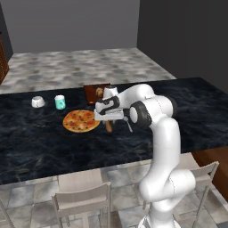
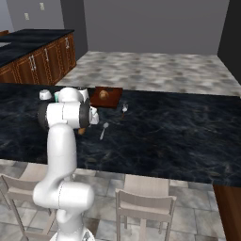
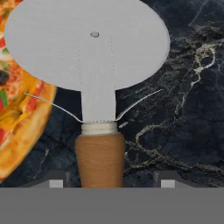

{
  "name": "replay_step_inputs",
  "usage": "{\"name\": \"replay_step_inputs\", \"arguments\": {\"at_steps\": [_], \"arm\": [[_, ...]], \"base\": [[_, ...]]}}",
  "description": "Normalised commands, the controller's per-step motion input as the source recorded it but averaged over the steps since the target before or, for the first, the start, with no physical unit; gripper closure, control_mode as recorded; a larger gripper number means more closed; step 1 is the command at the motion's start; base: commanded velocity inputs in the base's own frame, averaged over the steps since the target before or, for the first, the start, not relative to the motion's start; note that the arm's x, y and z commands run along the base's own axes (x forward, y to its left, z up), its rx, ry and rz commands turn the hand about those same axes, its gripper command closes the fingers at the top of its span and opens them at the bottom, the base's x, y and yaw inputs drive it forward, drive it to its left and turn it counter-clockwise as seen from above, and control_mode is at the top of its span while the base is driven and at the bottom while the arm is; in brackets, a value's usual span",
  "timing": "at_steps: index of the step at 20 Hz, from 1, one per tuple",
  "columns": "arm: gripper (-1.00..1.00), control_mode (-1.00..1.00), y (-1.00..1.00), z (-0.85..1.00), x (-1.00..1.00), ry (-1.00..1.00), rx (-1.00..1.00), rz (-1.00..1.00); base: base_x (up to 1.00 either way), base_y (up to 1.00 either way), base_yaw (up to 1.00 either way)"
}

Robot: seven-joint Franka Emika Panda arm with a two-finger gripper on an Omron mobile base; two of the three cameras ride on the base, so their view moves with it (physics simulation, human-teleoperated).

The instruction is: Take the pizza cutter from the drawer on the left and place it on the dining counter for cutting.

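Dining counter: black marble top, pale veins. Lying on it: pizza; pizza cutter just beside the pizza, brown handle, grey wheel; white bowl; teal cup; wooden board; silver spoon, well clear of board.

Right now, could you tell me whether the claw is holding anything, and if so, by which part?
It cannot be told for sure. The cutter's brown handle sits between the claw's fingertips, but gaps show on both sides, so it looks released or nearly so.
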Motion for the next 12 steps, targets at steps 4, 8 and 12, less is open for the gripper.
{"name": "replay_step_inputs", "arguments": {"at_steps": [4,8,12], "arm": [[-1.00,-1.00,0.00,0.00,0.00,0.00,0.00,0.00],[-1.00,-1.00,-0.01,0.00,0.00,0.00,0.00,0.00],[-1.00,-1.00,-0.03,0.03,0.00,0.00,0.00,0.01]], "base": [[0.00,0.00,0.00],[0.00,0.00,0.00],[0.00,0.00,0.00]]}}
